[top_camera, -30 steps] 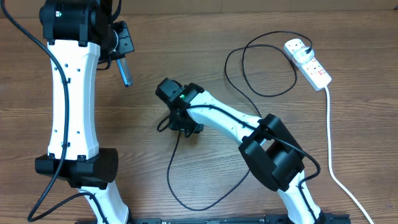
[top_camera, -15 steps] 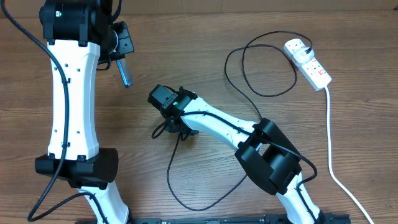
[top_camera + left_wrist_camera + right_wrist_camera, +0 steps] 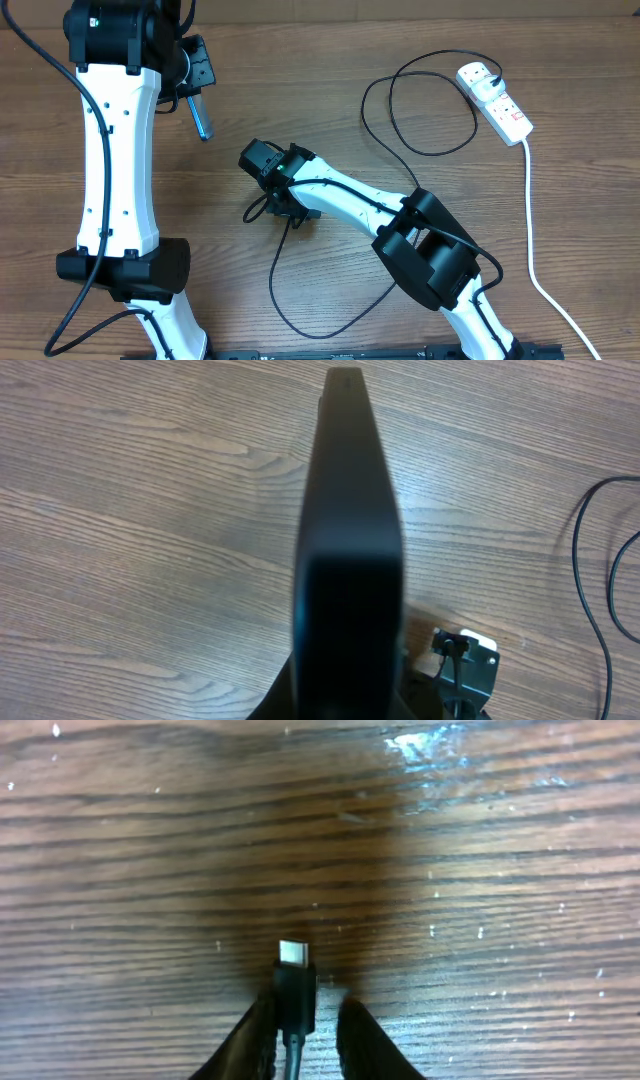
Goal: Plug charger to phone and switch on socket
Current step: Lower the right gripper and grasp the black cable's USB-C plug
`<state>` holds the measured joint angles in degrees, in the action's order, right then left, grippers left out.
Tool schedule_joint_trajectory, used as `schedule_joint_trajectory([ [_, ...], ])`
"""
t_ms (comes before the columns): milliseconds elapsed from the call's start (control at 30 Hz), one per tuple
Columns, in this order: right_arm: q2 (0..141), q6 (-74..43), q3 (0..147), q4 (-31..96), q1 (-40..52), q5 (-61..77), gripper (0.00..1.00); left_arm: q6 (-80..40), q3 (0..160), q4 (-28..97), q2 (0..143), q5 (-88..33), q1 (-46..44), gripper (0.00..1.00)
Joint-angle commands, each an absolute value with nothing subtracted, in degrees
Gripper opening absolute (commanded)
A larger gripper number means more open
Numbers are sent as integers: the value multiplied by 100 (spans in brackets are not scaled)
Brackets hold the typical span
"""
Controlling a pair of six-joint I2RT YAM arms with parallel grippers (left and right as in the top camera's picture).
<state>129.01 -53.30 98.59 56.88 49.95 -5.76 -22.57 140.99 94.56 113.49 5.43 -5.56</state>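
wood-grain table [image 3: 330, 60]: right gripper [image 3: 300, 1018] closing around tip of thin black charger cable [image 3: 295, 982], left gripper [image 3: 193, 95] clamps slim blue-screened phone [image 3: 348, 510], well apart from it. plug-in & white power-strip socket [image 3: 497, 100] switch look tbd.

Left wrist view: phone [image 3: 348, 560] edge-on, dark blur, screen unseen. Right wrist view: right gripper [image 3: 300, 1012] and charger [image 3: 295, 988] cut by bottom edge. Overhead: socket [image 3: 495, 100] switches too small to read.
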Motion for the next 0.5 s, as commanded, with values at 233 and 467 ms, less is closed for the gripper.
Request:
schedule_joint_trajectory([
  [233, 13107, -5365, 9848, 5693, 5009, -305, 14, -2318, 14136, 9428, 11316, 639, -517, 4],
  [467, 13107, -5363, 9848, 5695, 5009, -152, 12, -2318, 14136, 9426, 11316, 637, -517, 4],
])
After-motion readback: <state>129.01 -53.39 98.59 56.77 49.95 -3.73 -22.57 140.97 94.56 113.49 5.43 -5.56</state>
